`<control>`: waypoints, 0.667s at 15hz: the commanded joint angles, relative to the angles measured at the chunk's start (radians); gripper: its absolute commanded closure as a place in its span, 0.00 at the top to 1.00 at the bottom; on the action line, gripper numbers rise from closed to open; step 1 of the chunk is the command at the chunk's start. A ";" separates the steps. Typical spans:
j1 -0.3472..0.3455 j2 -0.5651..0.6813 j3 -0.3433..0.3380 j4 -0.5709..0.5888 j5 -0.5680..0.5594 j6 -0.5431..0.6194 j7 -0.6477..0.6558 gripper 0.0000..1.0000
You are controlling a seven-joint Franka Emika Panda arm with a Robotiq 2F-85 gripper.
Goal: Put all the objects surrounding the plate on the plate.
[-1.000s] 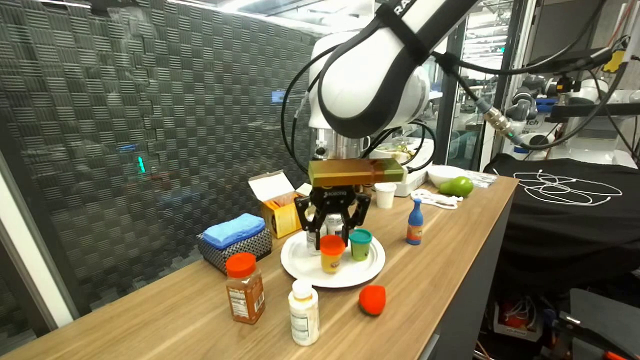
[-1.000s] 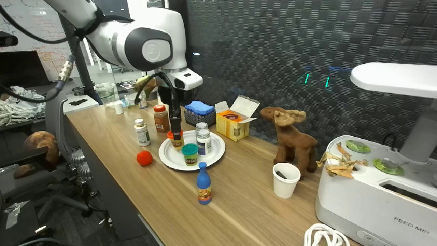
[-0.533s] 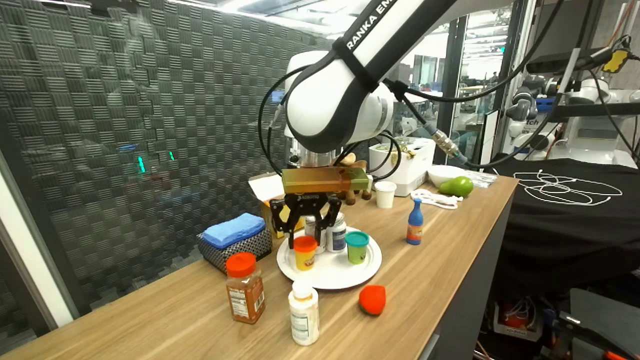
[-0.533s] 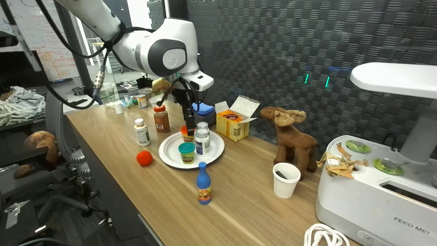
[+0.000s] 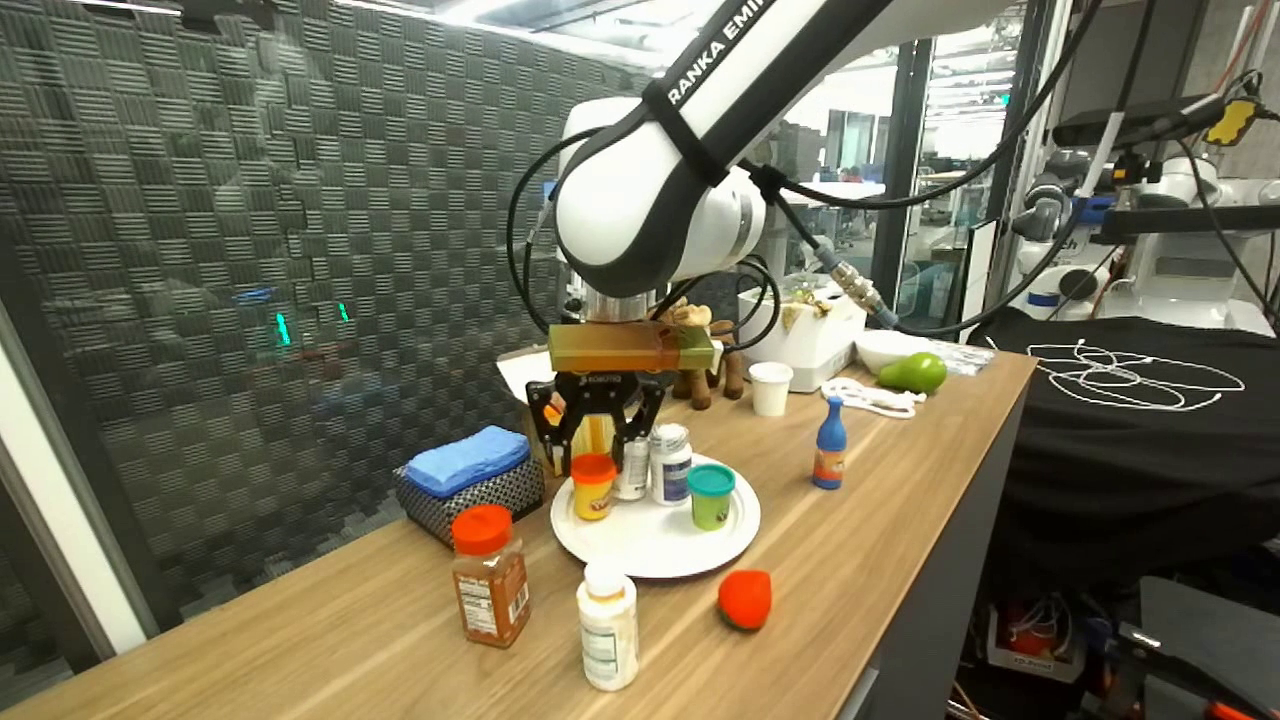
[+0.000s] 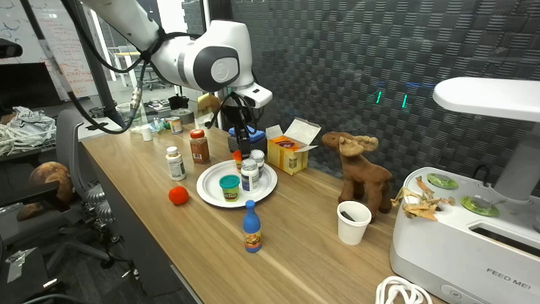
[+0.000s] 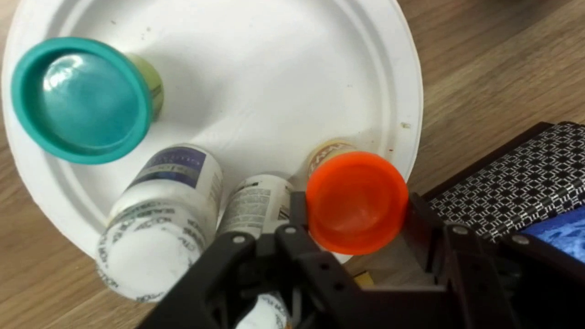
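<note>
My gripper point(image 5: 590, 466) is shut on the small yellow cup with the orange lid point(image 5: 592, 500); in the wrist view both fingers touch the lid point(image 7: 356, 203). The cup is upright over the left part of the white plate point(image 5: 650, 560); I cannot tell if its base touches. The teal-lidded cup point(image 6: 230, 190) and two white pill bottles point(image 5: 671, 475) point(image 5: 632, 475) stand on the plate. One bottle point(image 7: 256, 205) is right beside my finger. Off the plate stand a white pill bottle point(image 5: 608, 635), the brown jar with orange-red lid point(image 5: 490, 590) and the red ball-like thing point(image 5: 745, 600).
A blue toy bottle point(image 6: 252, 232) stands beside the plate. A patterned box with a blue cloth point(image 5: 470, 490) and an open yellow carton point(image 6: 289, 158) stand behind it. A toy moose point(image 6: 365, 177), paper cup point(image 6: 353, 228) and white planter point(image 6: 443, 249) are farther along.
My gripper and the orange-lidded cup have moved left and back in the view where the arm faces the camera. The plate has shifted slightly, and one white bottle has moved a little.
</note>
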 commanded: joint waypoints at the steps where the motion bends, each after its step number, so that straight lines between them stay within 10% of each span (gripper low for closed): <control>1: 0.021 0.025 -0.022 0.040 0.000 -0.012 -0.014 0.29; 6: 0.022 0.026 -0.018 0.034 0.002 -0.036 -0.035 0.29; 8: 0.024 0.022 -0.017 0.032 0.001 -0.045 -0.046 0.79; 10: 0.025 0.017 -0.013 0.028 0.004 -0.050 -0.061 0.86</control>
